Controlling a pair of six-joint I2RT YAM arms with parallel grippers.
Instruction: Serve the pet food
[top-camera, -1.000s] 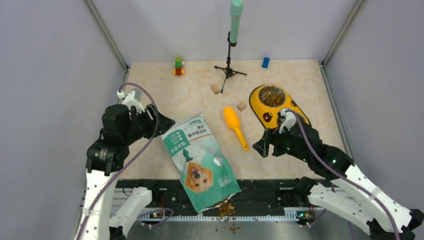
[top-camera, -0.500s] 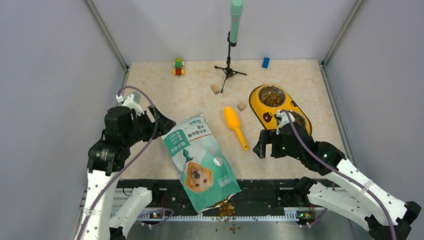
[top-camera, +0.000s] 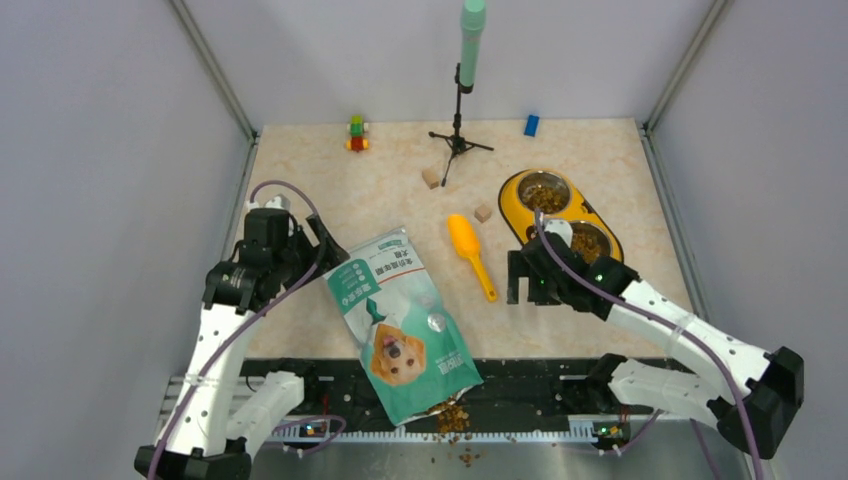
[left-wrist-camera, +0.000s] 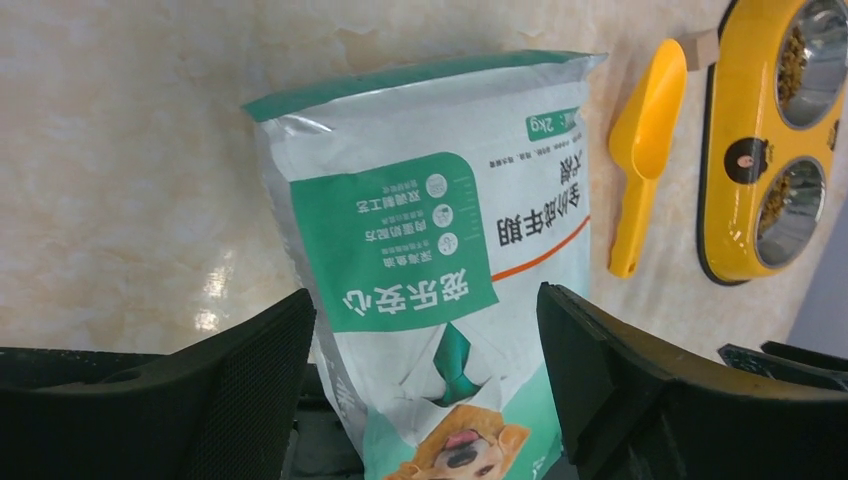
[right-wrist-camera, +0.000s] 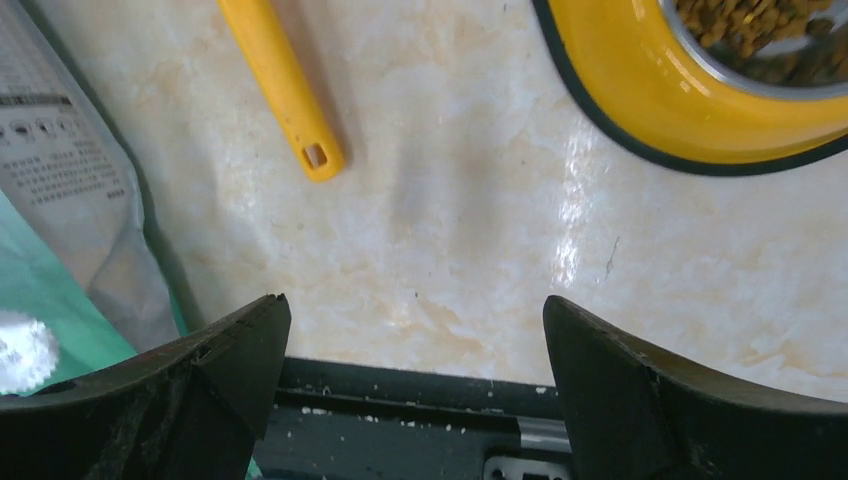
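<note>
Top external view: pet food (top-camera: 545, 197) sits in both feeder (top-camera: 512, 205) bowls, more spilled at the pouch (top-camera: 400, 320) mouth — loose, light, rolls; take the scoop (top-camera: 470, 252) handle. Left gripper (top-camera: 325, 245) and right gripper (top-camera: 520, 285) gape wide, empty.

The teal-and-white pet food pouch (left-wrist-camera: 400, 140) carries a small green "2kg" tag near its far right corner, plus Chinese lettering, boldest on its green panel.

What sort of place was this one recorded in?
Probably a lab test cell, not a home: plain grey walls enclose a marble-patterned tabletop, with a black tripod stand holding a green cylinder and a stack of coloured toy bricks.
</note>
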